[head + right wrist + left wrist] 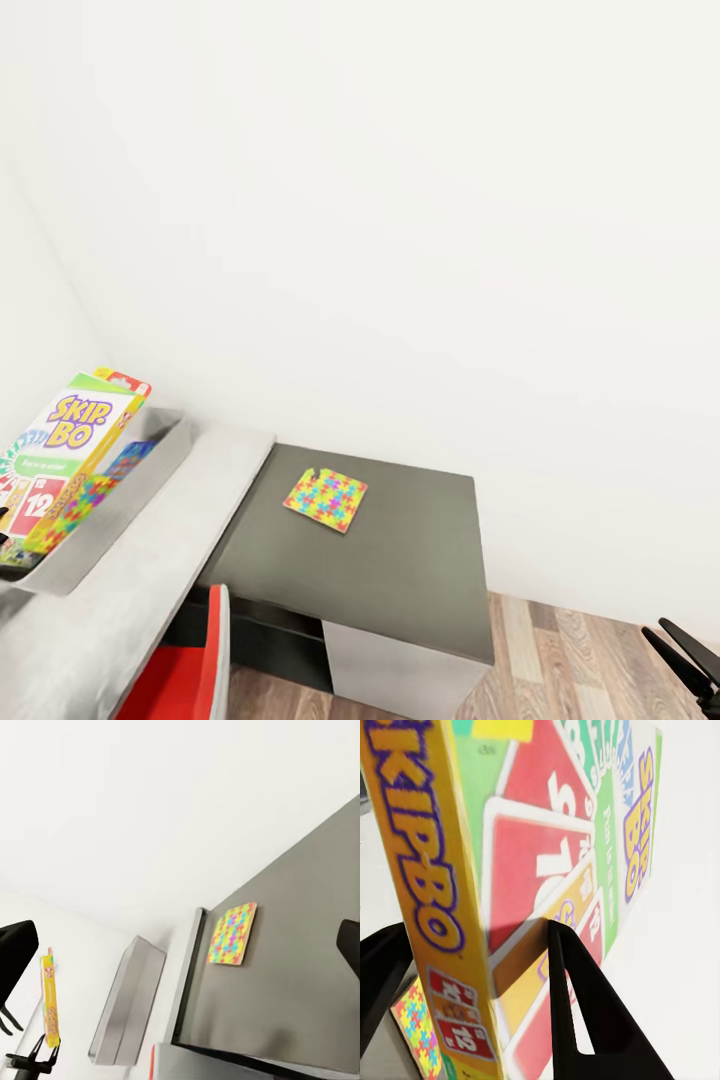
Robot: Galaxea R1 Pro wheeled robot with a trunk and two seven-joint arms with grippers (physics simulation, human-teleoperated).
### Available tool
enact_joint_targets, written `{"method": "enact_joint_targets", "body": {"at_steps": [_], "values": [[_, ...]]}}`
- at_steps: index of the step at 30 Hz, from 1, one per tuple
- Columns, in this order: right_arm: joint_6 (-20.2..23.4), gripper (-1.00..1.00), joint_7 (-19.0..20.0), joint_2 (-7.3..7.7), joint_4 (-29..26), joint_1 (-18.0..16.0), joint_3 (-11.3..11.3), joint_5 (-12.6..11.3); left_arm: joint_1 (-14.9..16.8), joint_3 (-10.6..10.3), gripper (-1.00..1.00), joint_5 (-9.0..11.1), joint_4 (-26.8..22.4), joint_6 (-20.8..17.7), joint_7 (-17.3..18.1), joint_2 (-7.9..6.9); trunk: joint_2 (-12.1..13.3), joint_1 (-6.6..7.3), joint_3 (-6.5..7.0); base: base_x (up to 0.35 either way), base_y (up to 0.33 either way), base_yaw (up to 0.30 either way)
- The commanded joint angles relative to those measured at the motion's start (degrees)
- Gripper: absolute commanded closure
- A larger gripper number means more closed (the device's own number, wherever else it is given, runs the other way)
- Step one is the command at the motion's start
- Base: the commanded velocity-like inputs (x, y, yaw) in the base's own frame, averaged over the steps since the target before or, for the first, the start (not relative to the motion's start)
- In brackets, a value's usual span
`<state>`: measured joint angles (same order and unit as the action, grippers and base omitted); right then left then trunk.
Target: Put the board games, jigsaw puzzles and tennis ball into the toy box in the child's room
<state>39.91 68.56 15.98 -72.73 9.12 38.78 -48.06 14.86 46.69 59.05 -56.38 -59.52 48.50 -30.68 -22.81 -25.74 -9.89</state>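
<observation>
The left gripper (472, 967) pinches the Skip-Bo box (547, 855) between its two black fingers (577, 1005), one on each flat face, so the box stands on edge. In the head view this box (75, 440) is tilted above the toy box (150, 480), probably so that it can slide down into the bin. Inside the bin a mosaic puzzle (85, 500) and something blue already lie. The right gripper (690, 655) is low over the wood floor (590, 660), with its fingers spread and nothing between them. The second jigsaw puzzle (326, 498) lies flat on the dark grey top (400, 570), well apart from the bin. I judge it is for the free arm afterwards.
</observation>
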Motion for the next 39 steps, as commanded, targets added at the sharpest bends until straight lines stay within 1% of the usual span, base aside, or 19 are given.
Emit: {"method": "enact_joint_targets", "body": {"at_steps": [1,11,39], "values": [[0.43,-1.00,-0.05,0.02,-0.05,0.02,-0.02,-0.36,0.08,0.07,1.00,-0.25,0.04,-0.17,0.28,0.00,-0.11,-0.04,-0.10,0.049,0.052,0.000],[0.43,-1.00,-0.09,0.02,-0.05,0.02,-0.02,-0.36,0.08,0.07,1.00,-0.25,0.04,-0.16,0.28,0.00,-0.11,-0.04,-0.10,0.103,0.029,0.000],[0.32,-1.00,-0.09,-0.01,-0.05,0.02,-0.03,-0.34,0.08,0.07,1.00,-0.25,0.04,-0.16,0.28,0.01,-0.11,-0.04,-0.10,0.003,0.021,0.000]]}}
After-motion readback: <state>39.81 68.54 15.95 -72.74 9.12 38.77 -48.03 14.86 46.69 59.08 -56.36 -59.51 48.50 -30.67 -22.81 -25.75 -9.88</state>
